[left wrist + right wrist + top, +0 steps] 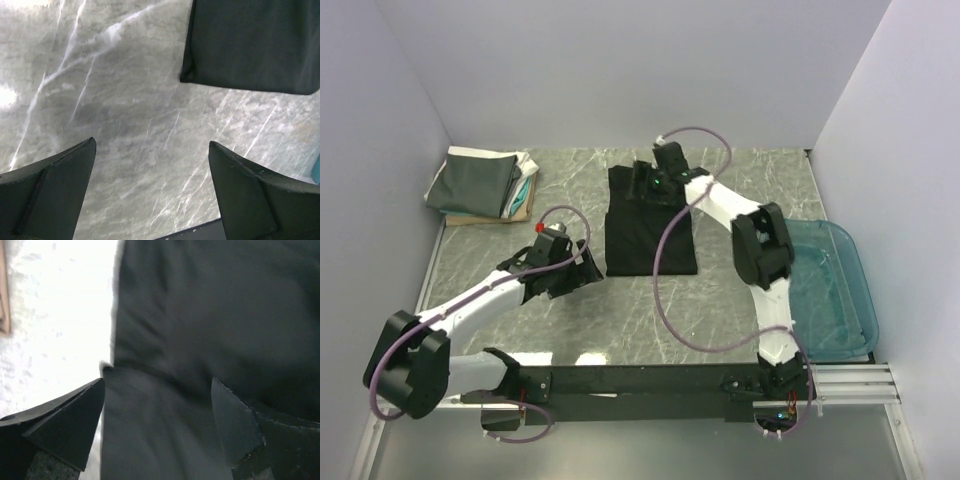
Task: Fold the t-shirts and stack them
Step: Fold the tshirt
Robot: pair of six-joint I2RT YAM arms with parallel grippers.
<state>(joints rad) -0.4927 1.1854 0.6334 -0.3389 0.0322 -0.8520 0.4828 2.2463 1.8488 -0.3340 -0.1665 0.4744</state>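
Near-left of the table (620, 320): left claw (151, 145) hangs over bare marble, jaws wide, nothing in them.
Right side: teal tub (852, 262), well apart from both claws, doesn't look in play.
Shirt vs left claw: black shirt (635, 240) has its near-left corner just ahead and to the right of that claw, not touching.
Black shirt: mid-table, folded into a long rectangle, long axis running near to far.
Right claw (157, 382): over the shirt's far end, jaws wide, cloth right underneath; can't tell if the tips touch it.
Who's nearer: left for the near hem, right for the far end, so I'd guess a two-arm fold or lift.
Stack (480, 180): far-left, dark grey on top, lighter layers peeking out; well left of the black shirt.
Writing: none I can read anywhere.
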